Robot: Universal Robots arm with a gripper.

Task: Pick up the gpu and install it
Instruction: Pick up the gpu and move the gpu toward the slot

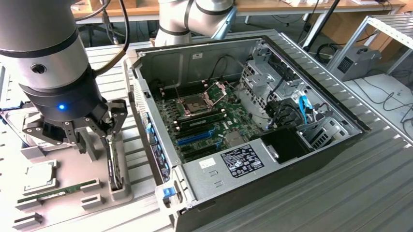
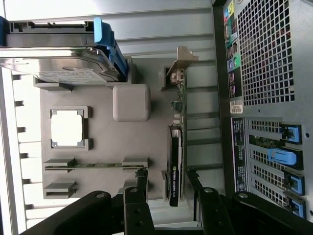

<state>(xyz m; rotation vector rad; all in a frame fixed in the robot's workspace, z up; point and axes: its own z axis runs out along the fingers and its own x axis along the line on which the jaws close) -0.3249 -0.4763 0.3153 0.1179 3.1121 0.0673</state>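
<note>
Underneath everything, a slatted metal desk carries the whole scene. Lying on it is an open computer case, side panel off, with its motherboard facing up and blue expansion slots near the front edge of the board. At the exterior view's left, the silver and black robot arm reaches down from above. Below it, just beside the case on the exterior view's left, sits a gray parts tray with moulded holders. The gpu stands on its long edge in a slot along the tray's side nearest the case; in the wrist view the gpu shows a green board, a black cooler and a silver end bracket at its far end. The gripper hangs low over that card with its black fingers spread wide, one on each side of the card, gripping nothing. Farther across the tray lies a silver hard drive in a blue carrier, then a square processor chip, and nearest the gripper a thin green RAM stick on edge.
</note>
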